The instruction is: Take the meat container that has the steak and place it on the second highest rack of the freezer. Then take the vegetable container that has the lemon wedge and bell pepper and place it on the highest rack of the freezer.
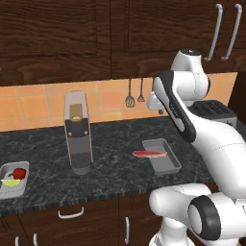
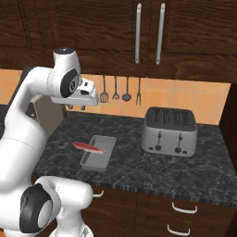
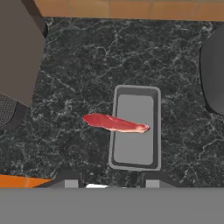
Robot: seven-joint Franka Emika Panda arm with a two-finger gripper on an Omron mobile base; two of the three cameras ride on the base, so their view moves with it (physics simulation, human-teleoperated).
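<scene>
Grey and shallow, the meat tray [image 3: 134, 127] sits near the front edge of the dark stone counter [image 1: 110, 144], between the coffee machine [image 1: 79, 134] and the toaster [image 2: 169, 130]. The steak [image 3: 116, 123] lies crosswise over it, one end hanging past the tray's rim. The gripper [image 2: 76, 107] hangs well above the tray, holding nothing, its fingers apart, though how wide is hard to tell. This looks like the first step, the approach to the meat tray. Next it should come straight down and close on a rim wall, clear of the steak. The vegetable tray [image 1: 13, 180], with lemon wedge [image 1: 11, 182] and pepper [image 1: 19, 173], waits at the counter's far left front.
</scene>
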